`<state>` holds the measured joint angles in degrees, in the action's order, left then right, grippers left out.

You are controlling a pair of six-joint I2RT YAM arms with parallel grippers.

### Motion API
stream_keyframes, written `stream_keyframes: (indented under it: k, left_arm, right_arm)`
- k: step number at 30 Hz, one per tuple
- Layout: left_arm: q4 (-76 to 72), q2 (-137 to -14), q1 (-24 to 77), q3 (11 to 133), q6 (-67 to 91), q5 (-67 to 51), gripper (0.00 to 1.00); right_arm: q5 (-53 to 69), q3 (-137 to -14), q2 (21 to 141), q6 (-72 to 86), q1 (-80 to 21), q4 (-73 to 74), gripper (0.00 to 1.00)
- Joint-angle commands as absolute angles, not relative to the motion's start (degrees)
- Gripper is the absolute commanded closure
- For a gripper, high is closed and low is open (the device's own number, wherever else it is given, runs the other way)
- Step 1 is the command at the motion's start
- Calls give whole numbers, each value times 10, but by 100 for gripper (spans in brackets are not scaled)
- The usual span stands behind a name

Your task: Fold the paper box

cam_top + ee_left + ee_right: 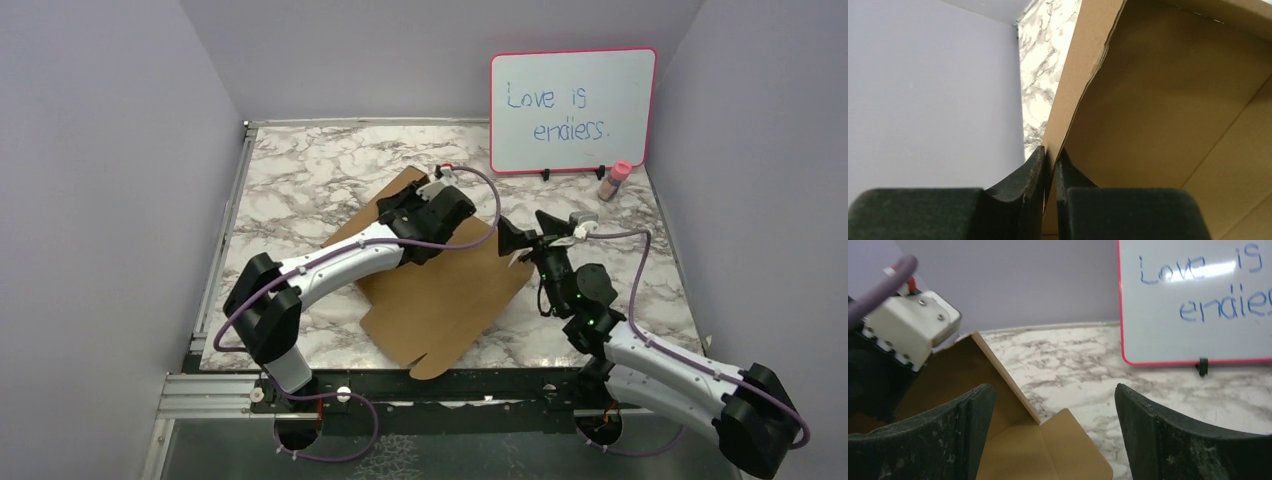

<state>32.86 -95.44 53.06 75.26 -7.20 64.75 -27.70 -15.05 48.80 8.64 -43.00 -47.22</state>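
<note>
The paper box [440, 300] is a partly formed brown cardboard box held at an angle above the middle of the marble table [300, 170]. Its far-left flap [963, 370] is raised. My left gripper [400, 208] is shut on that flap's edge; in the left wrist view both fingers [1035, 175] pinch the thin cardboard wall [1158, 100] between them. My right gripper [530, 232] hovers open at the box's right edge, over a small rounded tab [1068, 440], with nothing between its fingers [1148, 425].
A pink-framed whiteboard [572, 110] stands at the back right, with a small pink-capped bottle [615, 180] beside it. Lilac walls close in the left, back and right. The left arm's white wrist housing [913, 325] sits close to my right gripper.
</note>
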Motion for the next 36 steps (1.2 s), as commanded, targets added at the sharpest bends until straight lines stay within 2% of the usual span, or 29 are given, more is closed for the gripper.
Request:
stream_keyframes:
  k: [1, 7, 13, 18, 25, 30, 36]
  left_arm:
    - [323, -901, 467, 747, -23, 522, 90]
    - [336, -894, 384, 744, 50, 372, 91]
    - [339, -896, 297, 725, 130, 215, 91]
    - [327, -896, 252, 684, 192, 143, 91]
    - [257, -884, 197, 594, 264, 59, 91]
    - [202, -891, 189, 560, 330, 32, 90]
    - [128, -885, 189, 498, 406, -14, 82]
  right_arm:
    - [-215, -248, 441, 48, -428, -340, 5]
    - [-218, -377, 433, 42, -428, -160, 0]
    - [-247, -536, 497, 89, -428, 46, 0]
    - [-206, -635, 545, 128, -428, 192, 0]
    - [-119, -694, 587, 110, -427, 285, 0]
    - [-91, -712, 620, 99, -428, 278, 0]
    - [-47, -769, 677, 86, -428, 299, 0]
